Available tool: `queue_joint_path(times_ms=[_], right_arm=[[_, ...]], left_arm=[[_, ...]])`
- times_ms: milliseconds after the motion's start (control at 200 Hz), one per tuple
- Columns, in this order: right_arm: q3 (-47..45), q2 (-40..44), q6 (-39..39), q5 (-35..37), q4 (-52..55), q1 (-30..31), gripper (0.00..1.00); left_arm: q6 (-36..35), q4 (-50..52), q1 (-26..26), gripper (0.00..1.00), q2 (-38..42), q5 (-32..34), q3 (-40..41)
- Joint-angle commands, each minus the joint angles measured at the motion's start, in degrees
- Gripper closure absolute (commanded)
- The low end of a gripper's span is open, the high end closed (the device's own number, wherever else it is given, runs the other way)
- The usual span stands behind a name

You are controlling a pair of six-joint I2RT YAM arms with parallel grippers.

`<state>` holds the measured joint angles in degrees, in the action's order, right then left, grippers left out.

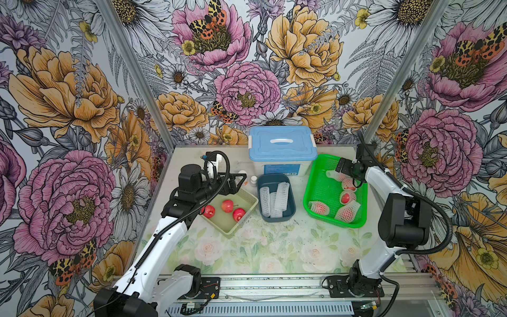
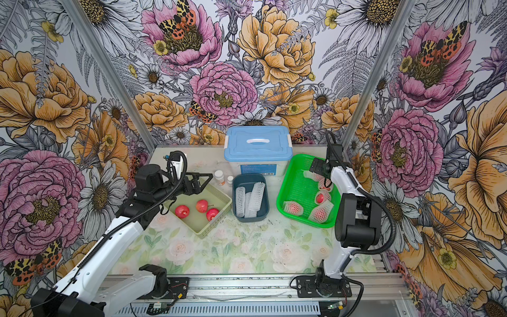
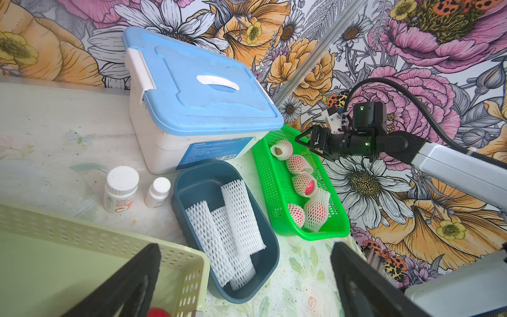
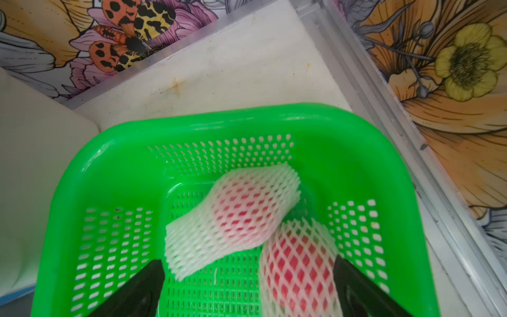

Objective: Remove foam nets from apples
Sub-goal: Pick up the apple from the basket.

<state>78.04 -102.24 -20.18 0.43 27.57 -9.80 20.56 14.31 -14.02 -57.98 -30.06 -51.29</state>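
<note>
Hovering, jaws spread wide and empty, the right gripper (image 4: 247, 262) has a netted apple (image 4: 241, 211) just ahead in the green basket (image 4: 343, 129), long axis slanting across the gap; the left gripper (image 1: 237, 181), equally spread and empty, is well apart

— Any readable print?
— Orange "VITAMIN" on the larger white round plastic pill bottle (image 3: 120, 189), lower left of the left wrist view.
— And the blue rectangular label (image 3: 208, 153) on the white plastic storage box with light-blue lid (image 3: 192, 109)?
— Pale lines of text, too blurred to read.
</note>
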Motion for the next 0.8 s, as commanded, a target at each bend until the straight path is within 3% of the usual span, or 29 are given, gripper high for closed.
queue_joint_path(times_ms=[0,375,796], right_arm=[[3.97,-4.33,1.58,-0.06,0.82,-0.74,0.00],[6.52,-11.72,2.17,-2.70,1.08,0.49,0.02],[2.78,-10.25,2.96,-3.86,-0.94,5.33,0.24]], left_arm=[[-1.05,0.97,-0.05,0.01,0.76,1.24,-0.91],[-1.22,1.08,0.45,0.01,-0.90,1.40,-2.02],[-1.66,1.55,0.74,0.01,-0.21,1.42,-1.65]])
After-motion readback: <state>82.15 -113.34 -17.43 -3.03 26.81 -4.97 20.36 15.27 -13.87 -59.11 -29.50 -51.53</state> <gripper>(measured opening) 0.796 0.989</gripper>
